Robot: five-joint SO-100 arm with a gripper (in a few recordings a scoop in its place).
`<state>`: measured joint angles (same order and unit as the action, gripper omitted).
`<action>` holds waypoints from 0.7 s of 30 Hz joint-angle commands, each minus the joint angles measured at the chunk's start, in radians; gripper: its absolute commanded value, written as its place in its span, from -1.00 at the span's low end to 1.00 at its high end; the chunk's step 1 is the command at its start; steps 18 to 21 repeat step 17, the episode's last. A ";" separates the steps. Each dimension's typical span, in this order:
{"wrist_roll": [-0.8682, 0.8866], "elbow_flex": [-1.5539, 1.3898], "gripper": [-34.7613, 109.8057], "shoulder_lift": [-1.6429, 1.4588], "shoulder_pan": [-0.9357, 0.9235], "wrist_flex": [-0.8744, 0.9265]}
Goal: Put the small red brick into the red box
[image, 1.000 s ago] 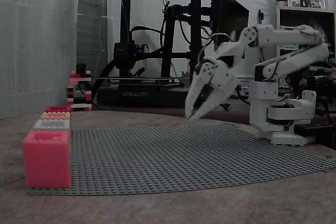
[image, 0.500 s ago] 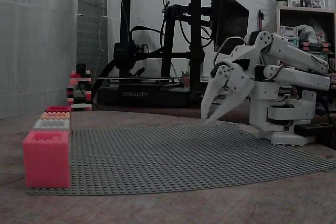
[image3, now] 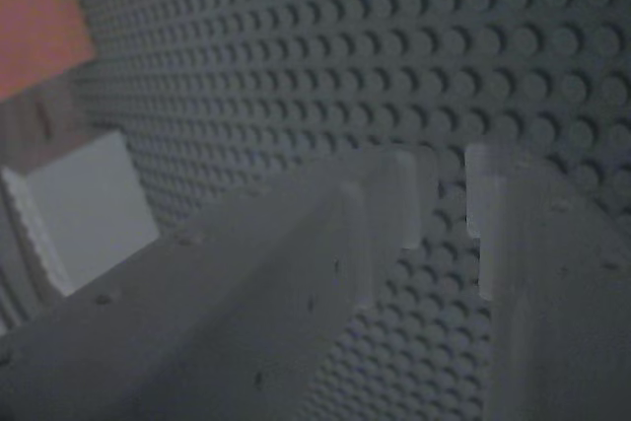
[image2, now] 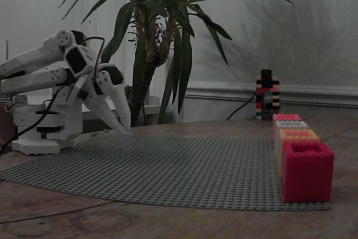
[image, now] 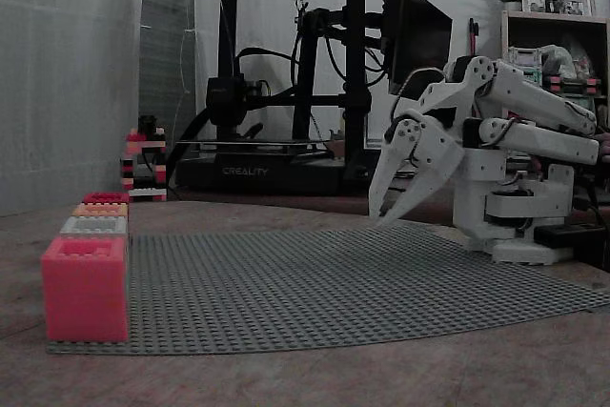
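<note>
Gripper pulled back from mid-baseplate to its far right edge by the arm's base, jaws a narrow gap apart and empty; small red brick unseen, whereabouts unclear; red box at left corner — likely done or resetting.

**Plastic, studs and a dull table**

My end effector is matt white plastic, its shell smooth with faint speckles close up. Under it the grey baseplate is moulded plastic, rough with even rows of studs. The red box looks like smooth, slightly glossy plastic with a studded rim. The table is dull, mottled and matt.
</note>
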<state>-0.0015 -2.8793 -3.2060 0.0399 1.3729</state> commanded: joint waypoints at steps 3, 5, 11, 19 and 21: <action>0.025 0.018 -0.52 -0.014 0.021 0.032; 0.025 0.018 -0.52 -0.014 0.021 0.032; -0.005 0.018 -0.52 -0.014 0.021 0.032; -0.003 0.018 -0.52 -0.014 0.021 0.032; -0.003 0.018 -0.52 -0.014 0.021 0.032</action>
